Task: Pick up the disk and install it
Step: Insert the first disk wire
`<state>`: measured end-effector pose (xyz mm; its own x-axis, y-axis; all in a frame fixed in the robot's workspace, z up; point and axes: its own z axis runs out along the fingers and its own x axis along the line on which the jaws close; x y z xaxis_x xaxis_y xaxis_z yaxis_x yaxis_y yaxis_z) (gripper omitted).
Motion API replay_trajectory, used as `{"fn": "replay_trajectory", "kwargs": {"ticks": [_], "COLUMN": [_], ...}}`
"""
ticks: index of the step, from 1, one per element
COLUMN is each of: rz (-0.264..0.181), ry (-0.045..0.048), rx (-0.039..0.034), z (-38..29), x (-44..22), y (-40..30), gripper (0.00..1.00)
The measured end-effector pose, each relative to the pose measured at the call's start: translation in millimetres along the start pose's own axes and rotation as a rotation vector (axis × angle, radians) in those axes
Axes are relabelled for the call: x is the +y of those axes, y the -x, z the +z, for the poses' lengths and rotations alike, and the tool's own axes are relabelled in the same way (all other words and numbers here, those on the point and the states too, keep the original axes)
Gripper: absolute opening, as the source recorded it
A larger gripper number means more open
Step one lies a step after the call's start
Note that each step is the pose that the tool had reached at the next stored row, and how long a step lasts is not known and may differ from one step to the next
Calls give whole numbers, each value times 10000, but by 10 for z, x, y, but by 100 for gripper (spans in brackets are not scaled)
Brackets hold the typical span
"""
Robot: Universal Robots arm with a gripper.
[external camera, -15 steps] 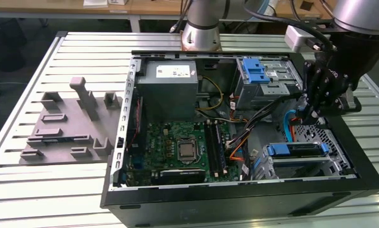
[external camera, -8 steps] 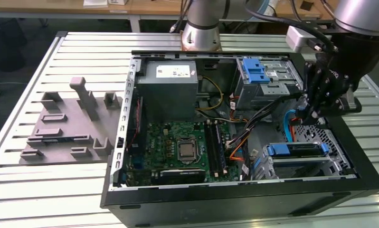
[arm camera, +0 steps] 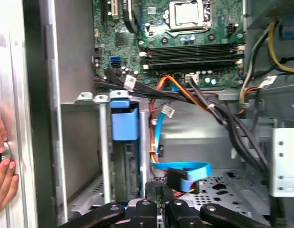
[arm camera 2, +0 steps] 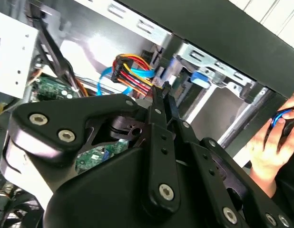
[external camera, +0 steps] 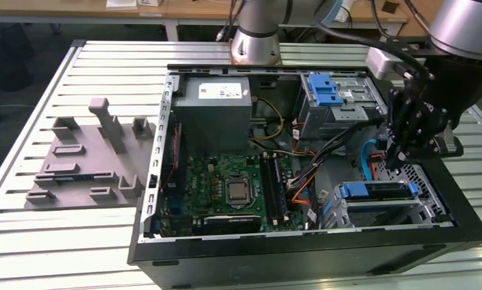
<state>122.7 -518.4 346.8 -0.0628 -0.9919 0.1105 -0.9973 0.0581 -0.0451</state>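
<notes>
The disk (external camera: 376,191), dark with a blue frame at both ends, lies in the metal drive cage at the open computer case's corner, on the exterior view's right. In the first wrist view the disk (arm camera: 124,124) shows its blue frame end, seated in the cage slot. My gripper (external camera: 395,161) hangs just above that cage, a little toward the back of the disk. Its black fingers (arm camera 2: 162,102) are nearly shut with a small gap between them, and in the first wrist view the gripper (arm camera: 159,197) stands beside the disk, apart from it.
A blue data cable (arm camera: 185,173) and a bundle of orange and black wires (arm camera: 194,95) run close to the fingers. A bare blue bracket (external camera: 325,90) sits in the rear bay beside the grey power supply (external camera: 217,103). A grey fixture (external camera: 88,163) lies outside the case. A person's hand (arm camera 2: 273,142) rests by the case.
</notes>
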Motion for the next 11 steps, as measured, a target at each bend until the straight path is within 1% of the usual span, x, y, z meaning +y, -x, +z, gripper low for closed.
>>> {"fn": "replay_trajectory", "kwargs": {"ticks": [2,5,6,7,9,10,11], "rz": [0,-1,-6,-14,-25,-31,-34], "ry": [0,7,48,116,218,261,284], "rx": [2,1,1,7,12,15,18], "z": [6,8,10,12,22,28,35], "x": [-3,-3,-5,-9,-17,-21,-22], "y": [-45,-61,-62,-63,-62,-63,-67], "gripper": [17,17,17,17,17,17,17]}}
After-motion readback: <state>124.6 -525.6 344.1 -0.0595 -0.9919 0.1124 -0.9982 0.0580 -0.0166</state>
